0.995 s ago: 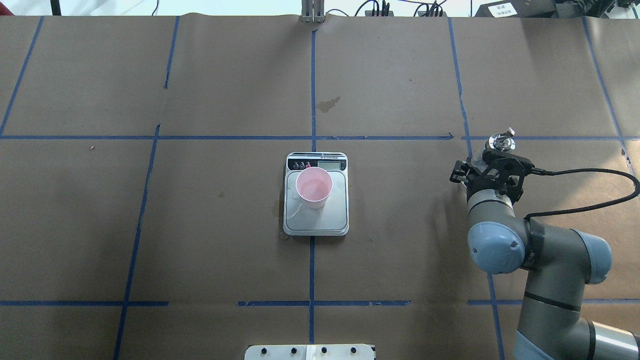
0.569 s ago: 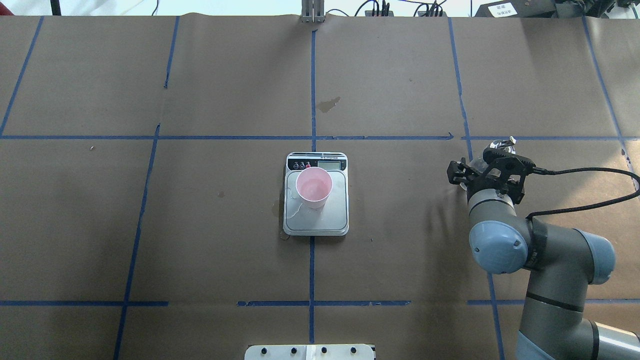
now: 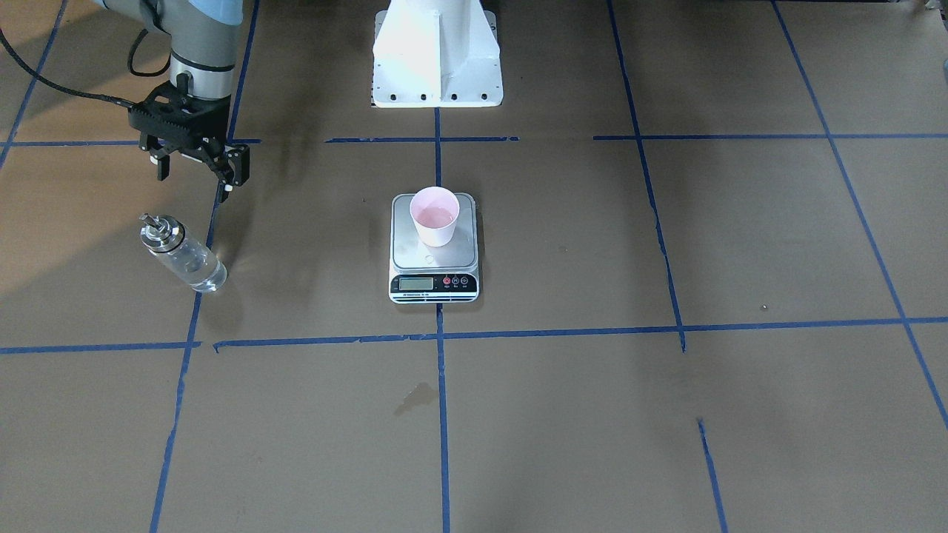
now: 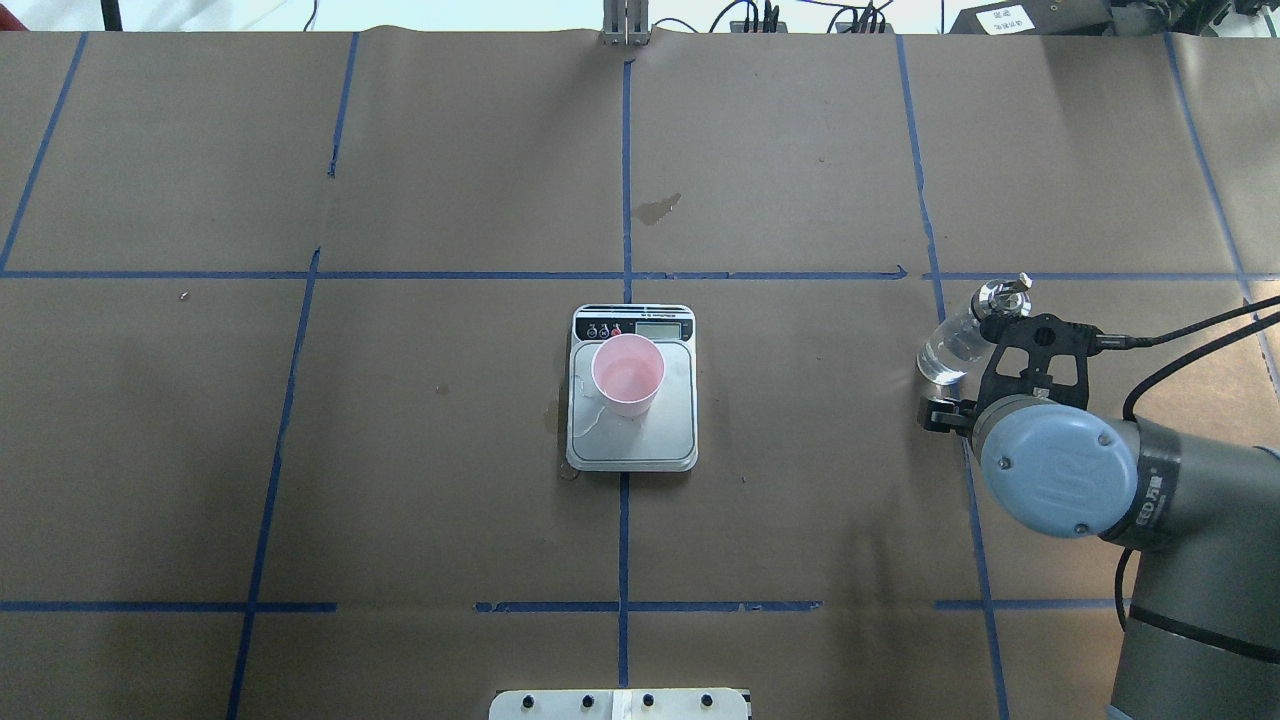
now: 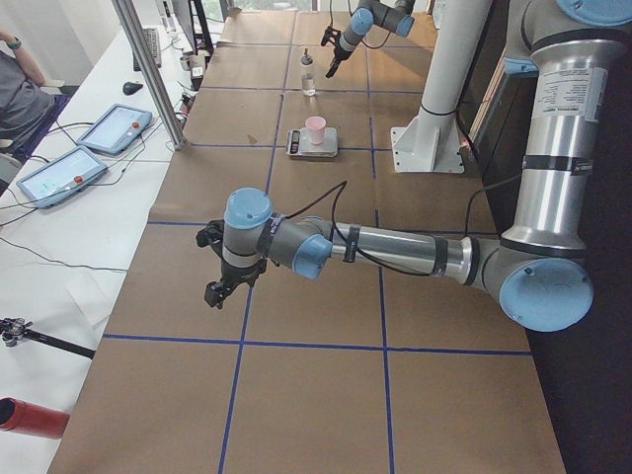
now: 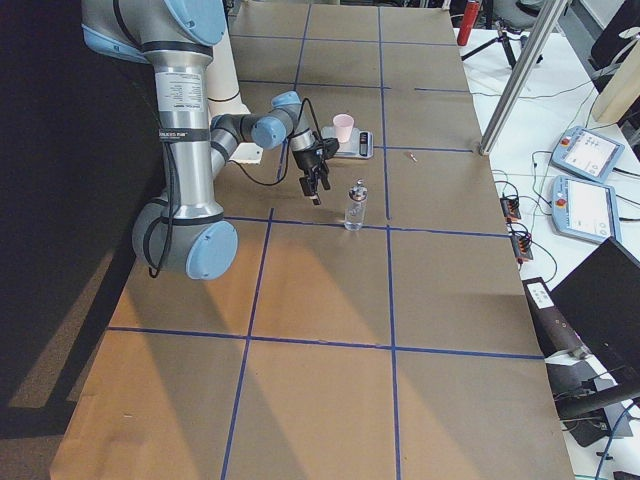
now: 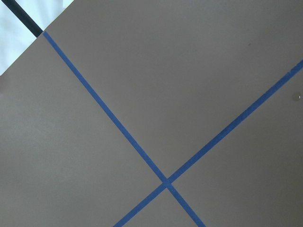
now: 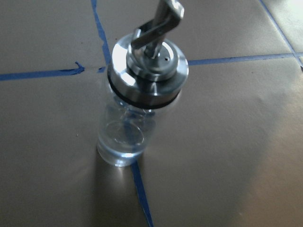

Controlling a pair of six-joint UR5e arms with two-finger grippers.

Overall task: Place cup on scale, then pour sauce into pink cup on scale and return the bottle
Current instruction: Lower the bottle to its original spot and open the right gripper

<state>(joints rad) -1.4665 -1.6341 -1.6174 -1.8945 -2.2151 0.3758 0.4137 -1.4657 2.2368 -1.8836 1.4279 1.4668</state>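
The pale pink cup point(image 4: 628, 375) stands on the scale point(image 4: 672, 432) at the table's middle, with clear liquid in it; it also shows in the front view point(image 3: 435, 215). The clear glass bottle point(image 4: 958, 338) with its silver pourer cap stands upright on the table at the right, with clear sauce low in it. It fills the right wrist view point(image 8: 137, 104). My right gripper point(image 3: 198, 172) is open and empty, raised and a short way behind the bottle point(image 3: 183, 255), apart from it. My left gripper point(image 5: 215, 289) hovers far off over bare table; it is open and empty.
A little clear liquid lies on the scale's platform point(image 4: 592, 420) beside the cup. A dark stain point(image 4: 657, 208) marks the brown paper beyond the scale. The robot's white base point(image 3: 437, 52) stands behind the scale. Blue tape lines cross the table.
My right gripper has drawn back from around the bottle toward the robot's base. The bottle stays standing where it was. Cup and scale have not moved.
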